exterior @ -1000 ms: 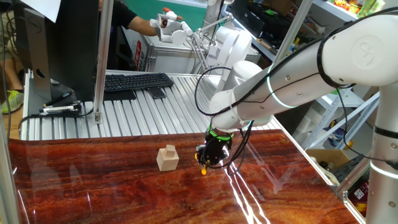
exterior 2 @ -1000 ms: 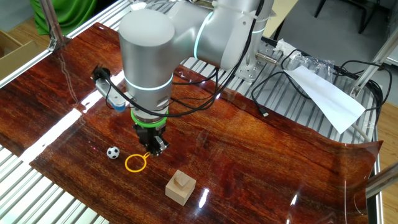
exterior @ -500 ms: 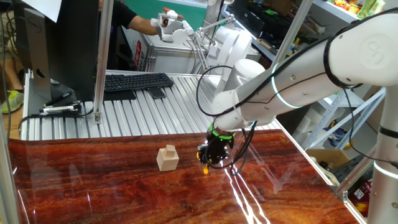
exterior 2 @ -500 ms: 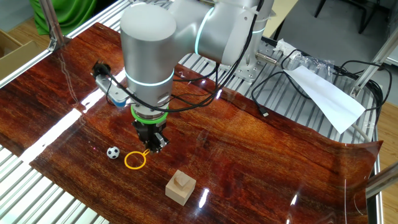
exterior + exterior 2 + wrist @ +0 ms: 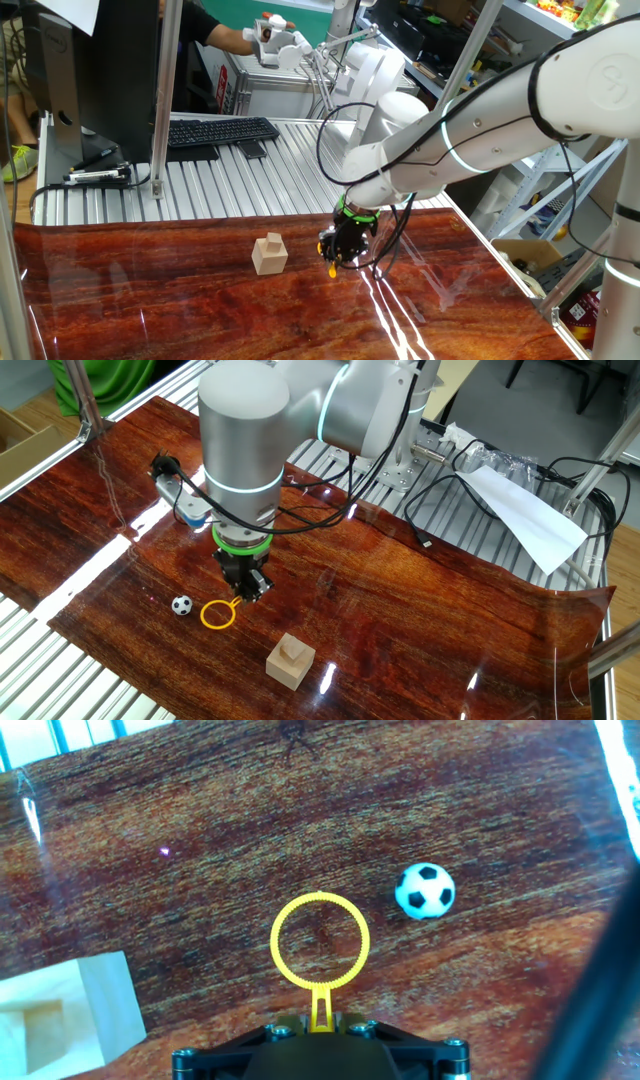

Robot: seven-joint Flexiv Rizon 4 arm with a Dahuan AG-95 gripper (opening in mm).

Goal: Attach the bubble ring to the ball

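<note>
The end effector (image 5: 247, 587) points straight down over the surface (image 5: 400, 610), its fingers pressed together on the short stem of the ring (image 5: 218, 615). In the hand view the stem runs up out of the black finger housing at the bottom edge, and the yellow loop (image 5: 320, 940) lies flat ahead of the end effector. From the other fixed view the loop sticks out sideways from the fingertips, low over the surface; whether it touches the wood cannot be told. Above the end effector sits a green collar, then the thick grey-white wrist, with the arm (image 5: 470, 130) sweeping up and away; black cables loop around the wrist.

The ball (image 5: 425, 891), a little black-and-white football, rests on the surface near the loop, just outside its rim and not touching it. The block (image 5: 291, 661), pale wood with a smaller block on top, stands on the opposite side of the end effector from the ball, apart from the ring.

The surface is glossy reddish wood grain with bright streaks of reflected light. It lies over a slatted metal bench (image 5: 230, 180). Farther from the end effector, a keyboard (image 5: 222, 130) and a monitor (image 5: 60, 80) sit on the slats; on another side lie a sheet of white paper (image 5: 525, 515) and black cables (image 5: 440, 510). Shelving and clutter fill the room behind.
</note>
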